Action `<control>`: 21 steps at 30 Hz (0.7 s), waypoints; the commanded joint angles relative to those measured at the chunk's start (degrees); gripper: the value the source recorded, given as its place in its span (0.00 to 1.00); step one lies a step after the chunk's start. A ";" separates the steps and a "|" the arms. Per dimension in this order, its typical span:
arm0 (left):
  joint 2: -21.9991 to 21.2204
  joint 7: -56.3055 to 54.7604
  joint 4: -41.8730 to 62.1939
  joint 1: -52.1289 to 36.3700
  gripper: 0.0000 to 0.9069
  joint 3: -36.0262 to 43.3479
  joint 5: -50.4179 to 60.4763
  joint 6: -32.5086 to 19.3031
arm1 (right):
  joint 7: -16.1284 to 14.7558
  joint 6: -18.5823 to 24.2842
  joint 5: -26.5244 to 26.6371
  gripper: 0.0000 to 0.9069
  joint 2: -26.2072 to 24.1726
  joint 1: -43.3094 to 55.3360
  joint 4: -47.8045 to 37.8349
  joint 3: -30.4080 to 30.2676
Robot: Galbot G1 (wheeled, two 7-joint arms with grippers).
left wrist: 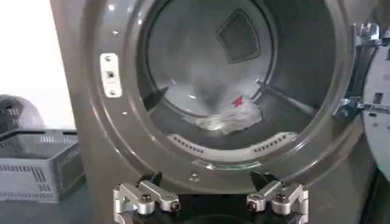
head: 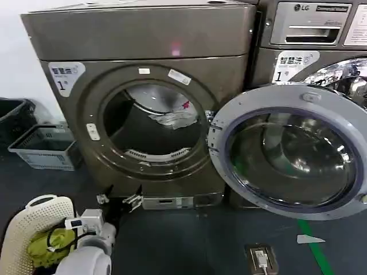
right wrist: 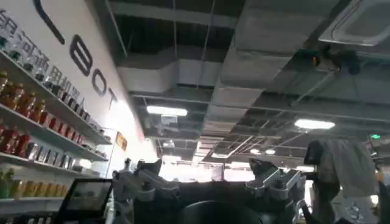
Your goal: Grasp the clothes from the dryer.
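The left gripper [left wrist: 210, 198], fingers wide and empty, hangs low before the dryer [head: 137, 40]; the clothes [left wrist: 228, 115] lie inside, partly hidden by the rim. The right gripper [right wrist: 210, 182] points at the ceiling, fingers wide.

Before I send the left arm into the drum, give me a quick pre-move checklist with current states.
1. Dryer door swung fully open, clear of the porthole: ok.
2. Clothes visible on the drum floor, toward the back: ok.
3. Left pincer open, fingers spread: ok.
4. Left pincer lined up with the opening: ok, though it sits low, in front of the lower rim.
5. Path inside the drum free of other items: ok.
6. Right pincer away from the dryer, pointing at the ceiling: ok.
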 commanded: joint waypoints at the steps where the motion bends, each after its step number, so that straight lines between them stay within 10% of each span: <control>1: 0.09 -0.06 -0.06 0.04 1.00 -0.10 -0.01 2.81 | 0.04 0.07 -0.06 1.00 -0.09 0.01 -0.04 0.01; 21: 0.03 -0.09 0.02 -0.52 1.00 -0.21 0.00 2.81 | 0.01 1.56 -0.08 1.00 0.01 -0.44 -0.78 0.11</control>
